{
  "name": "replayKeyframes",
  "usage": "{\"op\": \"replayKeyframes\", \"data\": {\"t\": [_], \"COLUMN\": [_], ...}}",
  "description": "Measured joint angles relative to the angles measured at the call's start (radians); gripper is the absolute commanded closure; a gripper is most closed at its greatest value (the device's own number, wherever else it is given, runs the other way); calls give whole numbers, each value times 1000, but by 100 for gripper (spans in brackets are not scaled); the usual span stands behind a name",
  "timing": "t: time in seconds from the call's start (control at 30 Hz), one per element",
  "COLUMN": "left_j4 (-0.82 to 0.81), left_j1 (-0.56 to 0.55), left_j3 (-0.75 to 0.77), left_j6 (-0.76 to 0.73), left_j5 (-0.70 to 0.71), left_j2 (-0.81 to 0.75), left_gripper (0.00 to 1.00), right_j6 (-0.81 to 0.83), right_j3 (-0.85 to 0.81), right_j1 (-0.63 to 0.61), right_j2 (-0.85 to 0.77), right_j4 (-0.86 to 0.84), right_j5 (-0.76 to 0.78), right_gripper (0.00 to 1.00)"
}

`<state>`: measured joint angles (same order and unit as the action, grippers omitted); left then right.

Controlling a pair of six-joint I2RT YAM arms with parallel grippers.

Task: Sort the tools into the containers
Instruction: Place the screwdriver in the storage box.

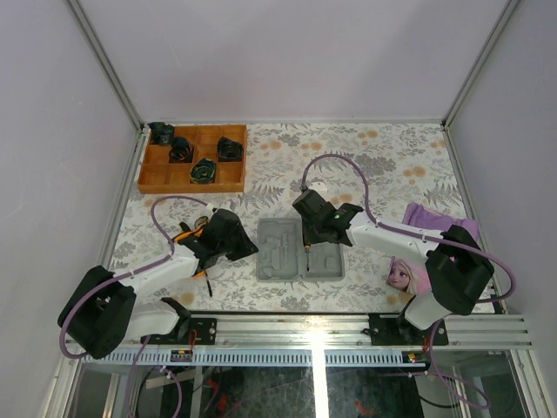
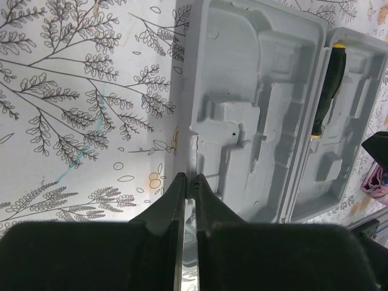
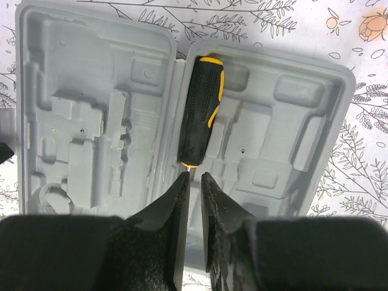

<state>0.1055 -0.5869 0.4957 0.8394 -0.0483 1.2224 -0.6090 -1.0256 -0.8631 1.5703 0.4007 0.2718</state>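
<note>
The grey plastic case (image 1: pixel 278 251) lies open and flat in the middle of the table, both halves showing their moulded recesses, hinge running down the centre. The left half holds nothing that I can see. In the right half a screwdriver (image 3: pixel 200 109) with a black-and-yellow handle lies in the long recess right beside the hinge, parallel to it; the other recesses of that half are bare. The right gripper (image 3: pixel 194 182) hangs over that half with its fingertips just at the near end of the handle, a narrow slit between the fingers; the shaft is hidden there, so I cannot tell whether they pinch it or stand free of it. The left gripper (image 2: pixel 189 185) is closed, fingers pressed together with nothing visibly caught between them, its tips at the outer edge of the case's left half. Left of the case, partly under the left arm, orange-and-black pliers (image 1: pixel 187 233) lie on the floral tablecloth (image 1: pixel 392 165), outside any container. At the far left corner stands an orange divided tray (image 1: pixel 191 187); four dark roundish items sit in or on its compartments, too small to name. On the right side of the table lie a purple cloth (image 1: pixel 435 218) and, nearer the edge, a doll's face (image 1: pixel 400 274)
</note>
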Motion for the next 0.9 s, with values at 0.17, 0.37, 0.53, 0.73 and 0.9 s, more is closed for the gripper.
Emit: {"op": "replayKeyframes", "data": {"t": [0.17,0.37,0.53,0.73,0.9], "left_j4": [-1,-2,-2,-3,-3], "left_j1": [0,0,0,-2,-8], "left_j3": [-15,-16,-16,-18,-21], "left_j6": [14,20,20,21,27], "left_j5": [0,0,0,0,3], "left_j2": [-17,-18,-18,-19,-23], "left_gripper": [100,100,100,100,100], "right_j6": [0,3,8,11,14], "right_j3": [2,2,2,2,-5], "right_j1": [2,16,39,47,48], "right_j2": [-2,22,61,109,127], "right_j4": [0,-14,-32,-48,-51], "right_j5": [-14,-59,-97,-127,-131], "right_gripper": [80,81,83,84,86]}}
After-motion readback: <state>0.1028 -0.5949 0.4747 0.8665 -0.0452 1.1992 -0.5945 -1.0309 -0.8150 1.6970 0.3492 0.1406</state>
